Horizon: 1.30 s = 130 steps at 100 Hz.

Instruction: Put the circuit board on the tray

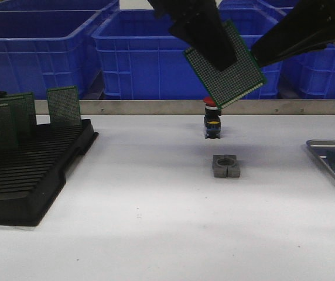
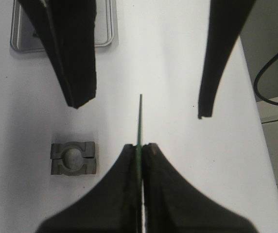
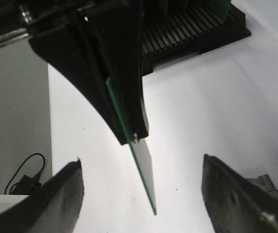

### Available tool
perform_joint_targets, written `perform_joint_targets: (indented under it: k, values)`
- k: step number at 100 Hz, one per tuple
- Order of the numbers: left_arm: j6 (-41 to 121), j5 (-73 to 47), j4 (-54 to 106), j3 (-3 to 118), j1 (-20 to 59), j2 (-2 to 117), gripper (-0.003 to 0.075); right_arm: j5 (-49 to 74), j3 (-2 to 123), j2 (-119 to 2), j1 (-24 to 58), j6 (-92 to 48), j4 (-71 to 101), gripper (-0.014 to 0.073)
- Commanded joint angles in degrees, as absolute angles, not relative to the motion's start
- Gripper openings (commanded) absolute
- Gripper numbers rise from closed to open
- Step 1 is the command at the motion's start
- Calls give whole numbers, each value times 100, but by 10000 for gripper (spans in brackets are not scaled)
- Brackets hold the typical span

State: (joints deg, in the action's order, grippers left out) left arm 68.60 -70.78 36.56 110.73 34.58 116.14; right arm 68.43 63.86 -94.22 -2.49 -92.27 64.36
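Note:
A green perforated circuit board (image 1: 229, 73) hangs tilted in the air above the middle of the table. My left gripper (image 1: 221, 55) is shut on its upper part. In the left wrist view the board (image 2: 140, 121) shows edge-on, pinched between the left gripper (image 2: 140, 145) tips. My right gripper (image 3: 140, 160) is open, and the board's free corner (image 3: 146, 174) hangs between its spread fingers without touching them. Its fingers (image 2: 78, 73) show either side of the board in the left wrist view. The grey metal tray (image 1: 331, 146) lies at the table's right edge.
A black slotted rack (image 1: 33, 181) holding several upright boards stands at the left. A small grey block (image 1: 225, 166) and a red-topped button part (image 1: 212, 120) sit mid-table under the board. Blue bins (image 1: 138, 52) line the back behind a metal rail.

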Motion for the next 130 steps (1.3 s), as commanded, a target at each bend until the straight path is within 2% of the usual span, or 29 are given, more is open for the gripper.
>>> perform_joint_targets:
  k: [1,61,104,116,130]
  values:
    - [6800,-7305,3973,11234,3492,11225,-18,7138,6499,-9359,-254,-9303,6784,527]
    - [6800,-7305,3973,11234,3492,11225,-18,6826,6499,-9602,197,-9283,6784,517]
    - [6800,-7305,3973,11234,3492,11225,-18,6577,6499,-9602,197,-9255,6784,132]
    - [6800,-7305,3973,11234,3492,11225,-18,6515,6499,-9602,197,-9176,6784,66]
    - [6800,-7294,3973,11234,3492,11225,-18,6463,6499,-9602,197,-9156,6784,32]
